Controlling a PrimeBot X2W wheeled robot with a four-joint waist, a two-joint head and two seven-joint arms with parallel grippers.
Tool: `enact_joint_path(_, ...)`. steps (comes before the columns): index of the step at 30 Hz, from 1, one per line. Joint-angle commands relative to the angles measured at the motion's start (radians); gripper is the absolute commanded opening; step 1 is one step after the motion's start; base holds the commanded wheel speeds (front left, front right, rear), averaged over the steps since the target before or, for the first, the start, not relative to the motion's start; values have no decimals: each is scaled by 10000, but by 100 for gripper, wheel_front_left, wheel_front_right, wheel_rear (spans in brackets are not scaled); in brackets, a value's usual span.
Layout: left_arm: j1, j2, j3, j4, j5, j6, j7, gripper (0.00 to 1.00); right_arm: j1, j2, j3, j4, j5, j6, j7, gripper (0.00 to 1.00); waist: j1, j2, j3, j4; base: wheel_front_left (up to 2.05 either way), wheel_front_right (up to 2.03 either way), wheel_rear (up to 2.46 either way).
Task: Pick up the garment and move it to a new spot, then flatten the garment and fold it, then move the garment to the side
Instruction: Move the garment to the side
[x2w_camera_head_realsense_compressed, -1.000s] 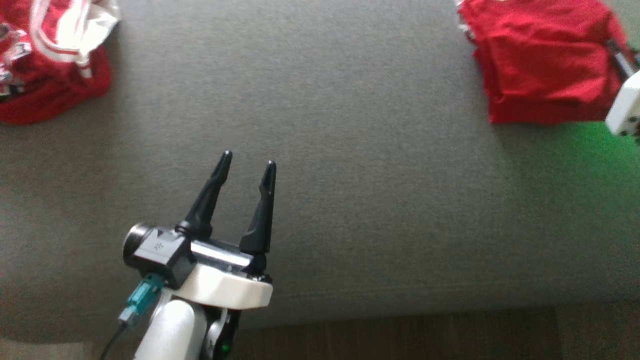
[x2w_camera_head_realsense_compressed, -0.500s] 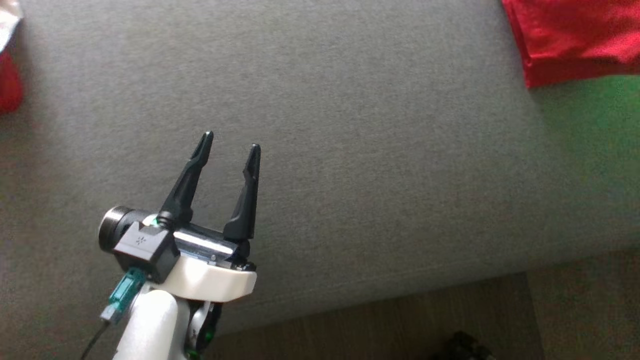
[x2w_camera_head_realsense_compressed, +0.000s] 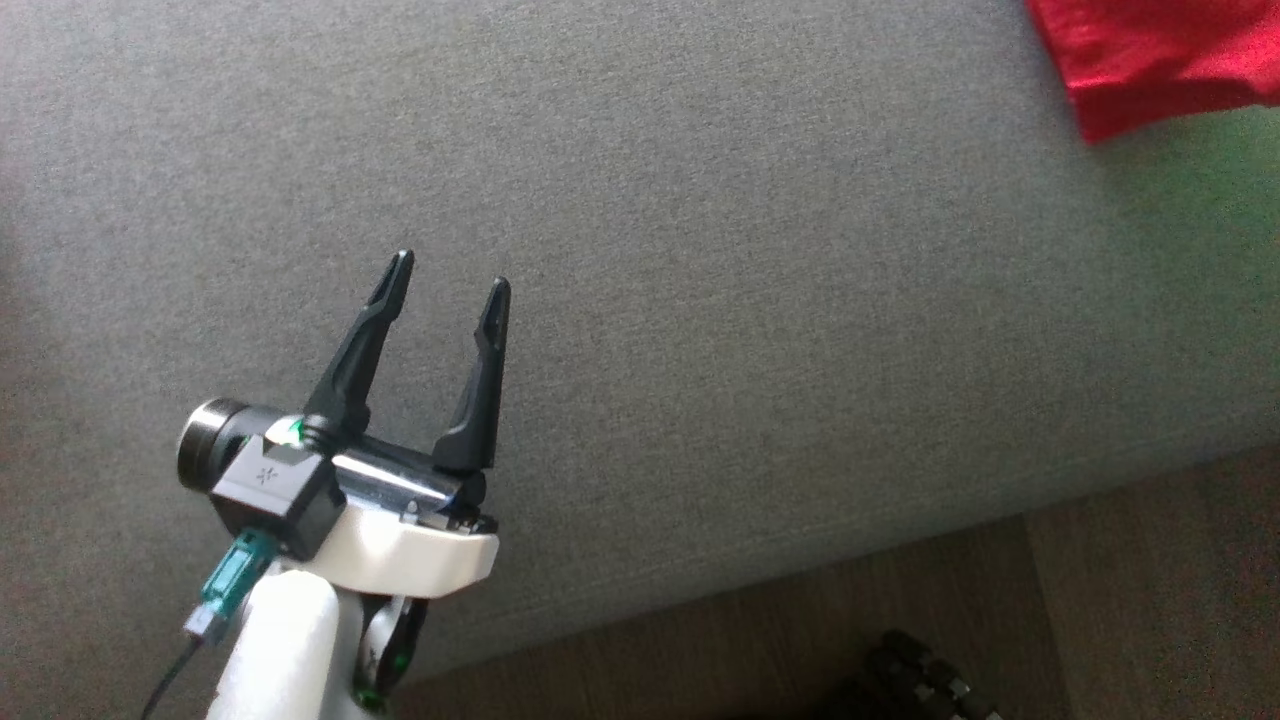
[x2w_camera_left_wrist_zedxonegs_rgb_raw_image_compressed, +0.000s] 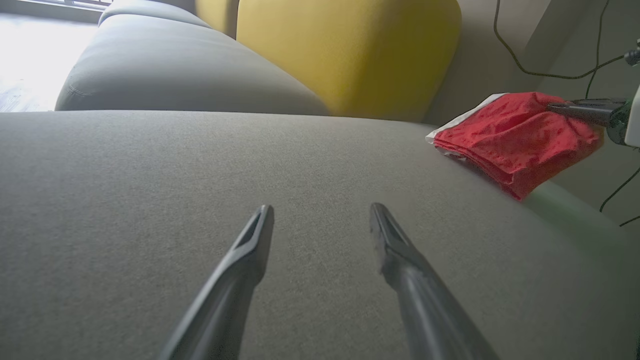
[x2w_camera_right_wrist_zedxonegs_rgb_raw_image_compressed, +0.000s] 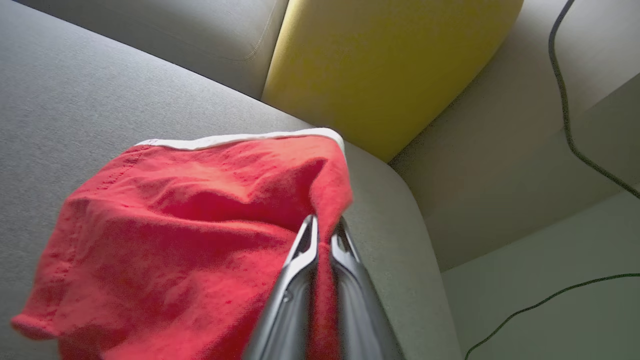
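My left gripper (x2w_camera_head_realsense_compressed: 449, 270) hovered nearest, over the flat grey fabric sofa seat (x2w_camera_head_realsense_compressed: 750, 300). Its two long dark fingers were spread wide apart with nothing between them. The folded red cloth garment with a white edge (x2w_camera_left_wrist_zedxonegs_rgb_raw_image_compressed: 510, 140) lay well apart from those jaws, off to my right, near the seat's far right corner. My right gripper (x2w_camera_right_wrist_zedxonegs_rgb_raw_image_compressed: 326, 219) was there, its fingers pinched together on a fold at the garment's edge. Red cloth was caught between them and showed on either side. The rest of the garment rested on the seat, spreading away toward my left. Beyond it stood a rounded mustard-yellow back cushion (x2w_camera_right_wrist_zedxonegs_rgb_raw_image_compressed: 390, 65). Past that, a thin black cable (x2w_camera_right_wrist_zedxonegs_rgb_raw_image_compressed: 565, 100) hung against a pale wall.
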Motion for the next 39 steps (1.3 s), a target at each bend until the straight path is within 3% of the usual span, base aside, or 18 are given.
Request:
enact_joint_path(1, -204, 92, 231, -334, 85, -32, -49, 100, 186, -177, -206, -326, -190, -6, -62, 100, -1, 0, -13, 35, 0, 0, 0)
enact_joint_path(6, -195, 65, 326, -287, 31, -52, -49, 100, 401, 264, -1067, -725, -1327, -6, 85, 100, -1, 0, -242, 196, 0, 0, 0)
enact_joint_path(10, -113, 5, 441, -244, 50, 6, -49, 100, 663, 1003, -1267, -1421, -1886, -6, 71, 100, -1, 0, -630, 372, 0, 0, 0)
enact_joint_path(17, 128, -103, 693, -80, -105, 664, -49, 100, 1616, 2562, -98, -2228, -1190, -6, -580, 100, -1, 0, -1600, 878, 0, 0, 0)
enact_joint_path(25, 630, -130, 757, 411, -805, 1491, -49, 100, 3060, 4042, 557, -1957, -294, -6, -2381, 100, -1, 0, -2893, 1729, 0, 0, 0)
enact_joint_path(31, 1114, -131, 619, 610, -1039, 1832, -49, 100, 4418, 4471, 78, -2517, -177, -6, -2577, 100, -1, 0, -3830, 2212, 0, 0, 0)
enact_joint_path(39, 1961, -132, 609, 478, -626, 1773, -49, 100, 6550, 4551, 180, -3875, -26, -6, -2584, 100, -1, 0, -4850, 2462, 0, 0, 0)
